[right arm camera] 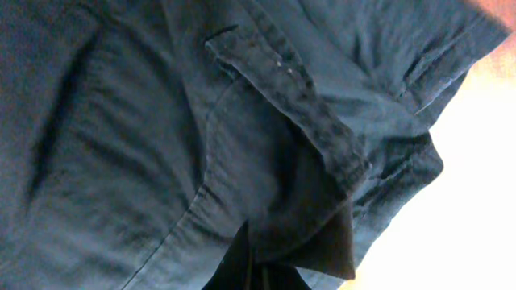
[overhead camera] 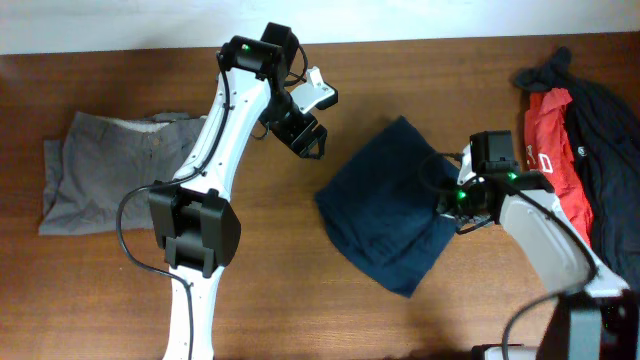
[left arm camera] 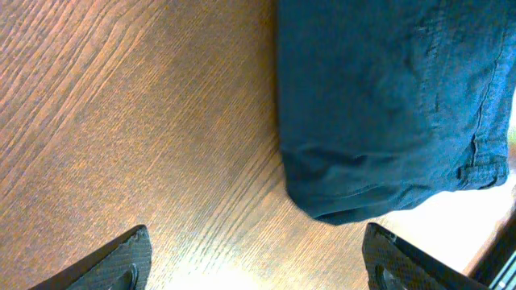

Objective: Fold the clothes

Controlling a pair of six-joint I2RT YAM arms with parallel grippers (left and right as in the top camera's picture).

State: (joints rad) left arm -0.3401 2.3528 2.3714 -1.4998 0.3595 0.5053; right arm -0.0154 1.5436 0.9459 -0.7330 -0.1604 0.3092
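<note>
The right pincer [overhead camera: 452, 207] sits at centre right of the overhead view, pressed together on the right-hand edge of the navy blue piece [overhead camera: 385, 205]. In the right wrist view, dark cloth fills nearly the whole frame. A stitched hem runs diagonally from the upper middle towards the lower right, and a folded flap of it hangs down over the pincer's tips at the bottom centre.

The navy blue piece lies crumpled in a rough diamond on the bench [overhead camera: 300, 270], in the middle of the frame, with one corner pointing to the upper right and another to the lower right.

The left pincer [overhead camera: 308, 143] is spread wide just above and left of that garment, apart from it and pinching nothing. Its wrist view shows both tips at the bottom corners with bare wood grain between them, and the garment's rounded edge in the upper right.

The grey shorts [overhead camera: 110, 175] lie flat at the far left, partly behind the left arm. At the far right, the red white-printed shirt [overhead camera: 545, 150] is heaped against the black garment [overhead camera: 605, 140], the two touching.
</note>
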